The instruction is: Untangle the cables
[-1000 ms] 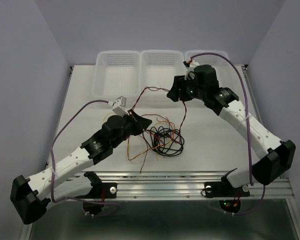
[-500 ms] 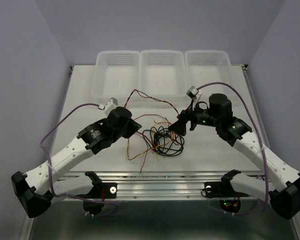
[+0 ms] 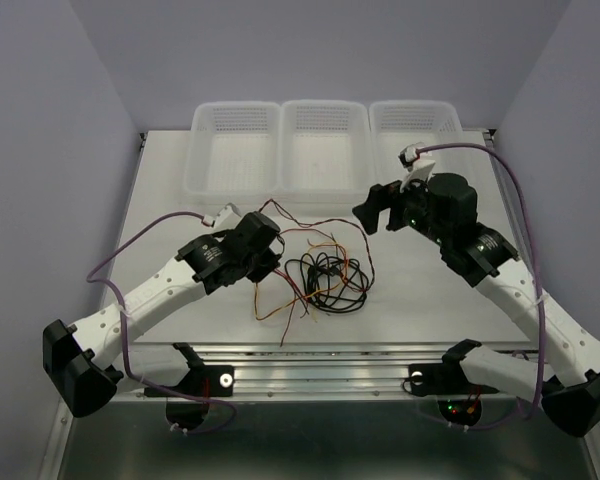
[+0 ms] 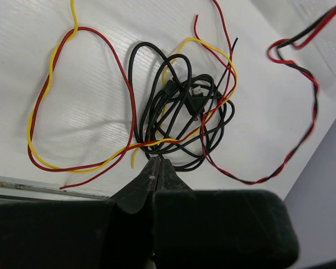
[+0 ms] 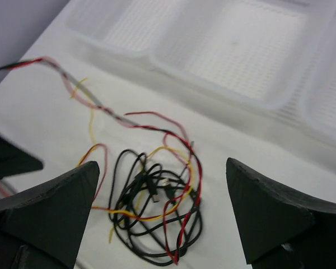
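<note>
The cables lie on the white worktop, about in its middle and between the two arms. Most of them make one knot: several black loops are wound together, and thin red and yellow wires pass through and around them. From the left side of the knot a red wire and a yellow wire go out side by side in a wide loop toward the near edge. A twisted red-and-black wire bends around the right and far side of the knot and then runs to the left, toward the left arm. The left claw is just left of the knot, its fingers pressed together. I cannot tell if a wire is caught between them. The right claw is above the worktop on the far right side of the knot, with its fingers wide apart and nothing between them. A row of three pale baskets stands at the far edge of the worktop, apart from the cables.
</note>
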